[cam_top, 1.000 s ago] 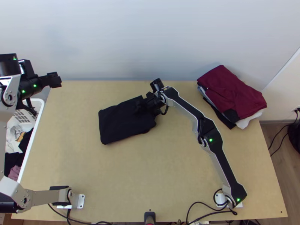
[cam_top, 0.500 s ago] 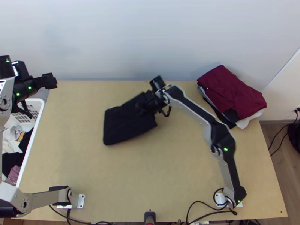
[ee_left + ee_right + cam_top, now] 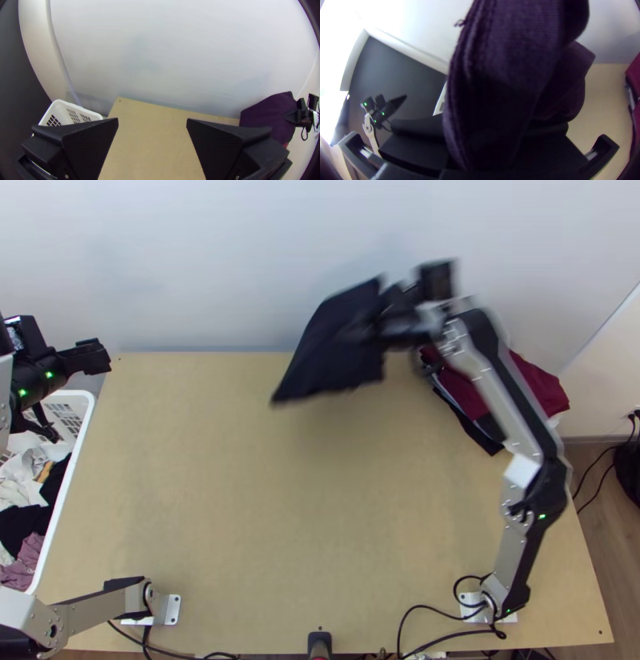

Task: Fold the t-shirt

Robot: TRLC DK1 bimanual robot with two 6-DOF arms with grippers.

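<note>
1. Swing clear above the light wooden, straight-edged table; probably past folding, now onto stacking.
2. Aim for the loose, layered, maroon-topped clothes pile; come in level, avoid scuffing the top layer.
3. Lower the dark knit t-shirt, folded into a floppy slab and hanging tilted in mid-air over the table's far side; land the free end first.
4. Hold the black, flat-fingered right gripper clamped on the t-shirt until supported; release early, risk unfolding.
5. Leave the black, wide-fingered left gripper out, with fingers apart, near the table's far left corner.
6. Note fine ribbing, thick stitched edge, stray thread.
</note>
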